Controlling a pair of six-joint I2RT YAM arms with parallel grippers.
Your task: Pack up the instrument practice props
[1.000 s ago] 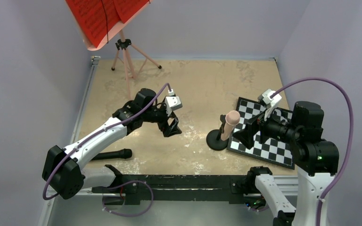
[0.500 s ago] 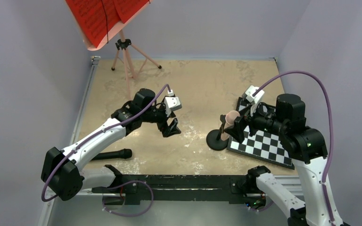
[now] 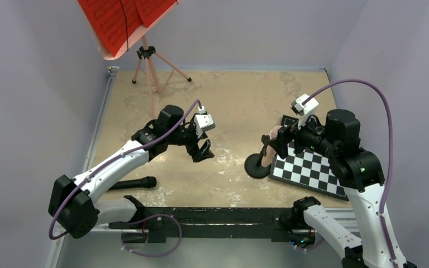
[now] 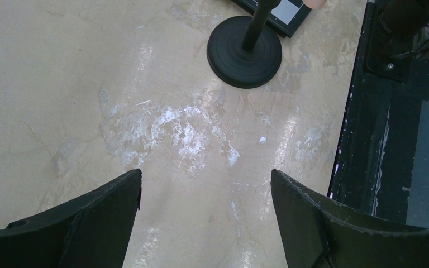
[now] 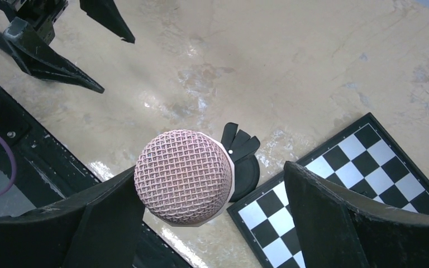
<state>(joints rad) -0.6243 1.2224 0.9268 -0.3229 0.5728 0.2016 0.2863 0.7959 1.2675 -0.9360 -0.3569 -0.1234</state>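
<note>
The pink music stand (image 3: 148,67) on tripod legs stands at the far left, with red sheet-music pages (image 3: 120,19) on its desk. A black microphone (image 3: 134,183) lies near the front left edge. The pink rod (image 3: 266,152) rises from its black round base (image 3: 256,166), also seen as a base (image 4: 244,53) in the left wrist view. Its pink mesh head (image 5: 183,176) sits between the jaws of my right gripper (image 5: 210,169), against one finger with a gap to the other, so that gripper is open. My left gripper (image 3: 204,151) hangs open over bare table.
A black-and-white checkerboard (image 3: 310,170) lies flat just right of the black base, under my right arm. The black rail (image 3: 218,215) runs along the near edge. Grey walls close in the table on three sides.
My right gripper has swung left from over the checkerboard to bracket the top of the pink rod. The left arm has stayed put.
</note>
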